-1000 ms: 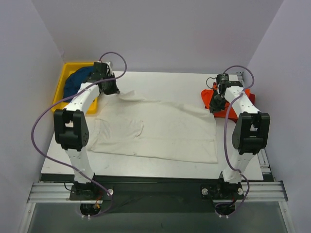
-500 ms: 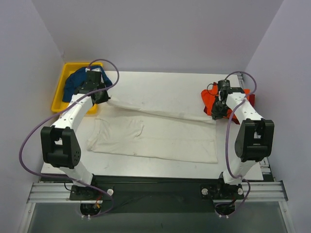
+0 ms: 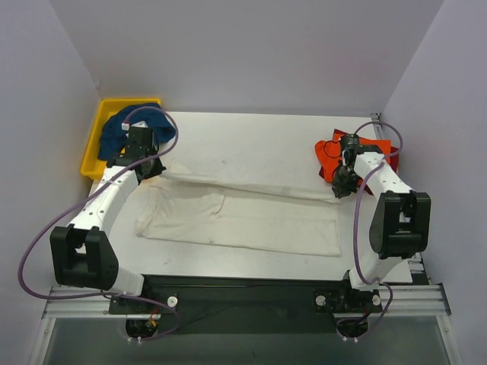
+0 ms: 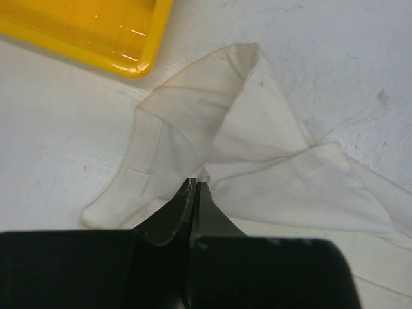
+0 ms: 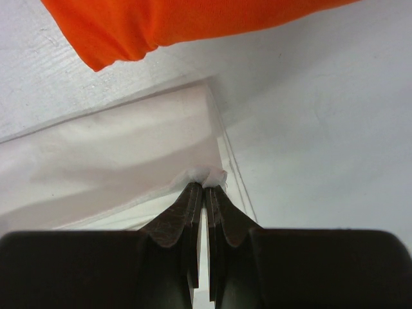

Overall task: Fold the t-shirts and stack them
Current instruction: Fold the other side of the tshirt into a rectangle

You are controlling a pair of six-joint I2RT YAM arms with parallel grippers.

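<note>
The large off-white t-shirt (image 3: 243, 217) lies across the table, its far edge lifted and folded toward the near side. My left gripper (image 3: 150, 169) is shut on its far left corner, seen as bunched cloth (image 4: 257, 129) in the left wrist view. My right gripper (image 3: 340, 188) is shut on its far right corner (image 5: 205, 175). An orange-red t-shirt (image 3: 335, 156) lies at the far right, with a dark red one (image 3: 389, 152) under it; it also shows in the right wrist view (image 5: 193, 22). A dark blue t-shirt (image 3: 118, 129) sits in the bin.
A yellow plastic bin (image 3: 97, 133) stands at the far left corner of the table; its corner shows in the left wrist view (image 4: 84, 32). Purple walls close in on three sides. Bare white table (image 3: 251, 141) lies beyond the shirt.
Both grippers have pulled the shirt's far edge toward the near side, folding it over itself. The shirt now covers a narrower band of table.
</note>
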